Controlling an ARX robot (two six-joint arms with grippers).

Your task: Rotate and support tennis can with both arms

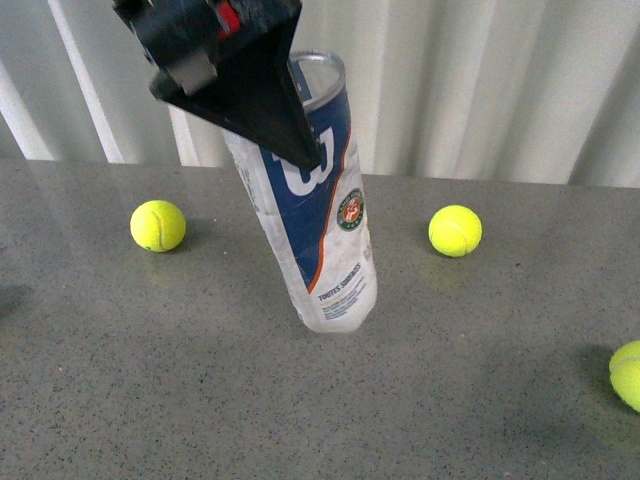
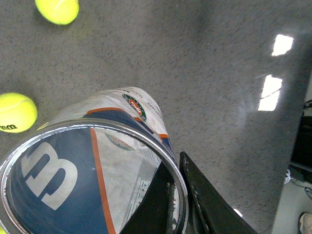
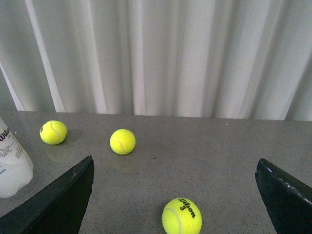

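Observation:
The tennis can (image 1: 320,230) is a clear tube with a blue-and-white label and a silver open rim. It stands tilted at the table's middle, base down, top leaning left. My left gripper (image 1: 305,150) comes down from above and is shut on the can's upper wall. In the left wrist view one finger (image 2: 209,204) lies outside the rim and the other inside the can (image 2: 97,165). My right gripper (image 3: 173,187) is open and empty, low over the table. The can's base (image 3: 12,161) shows at that view's edge. The right arm is out of the front view.
On the grey table (image 1: 150,380), tennis balls lie left of the can (image 1: 158,225), right of it (image 1: 455,230) and at the right edge (image 1: 628,375). One ball (image 3: 181,216) lies between the right fingers. White curtains hang behind the table.

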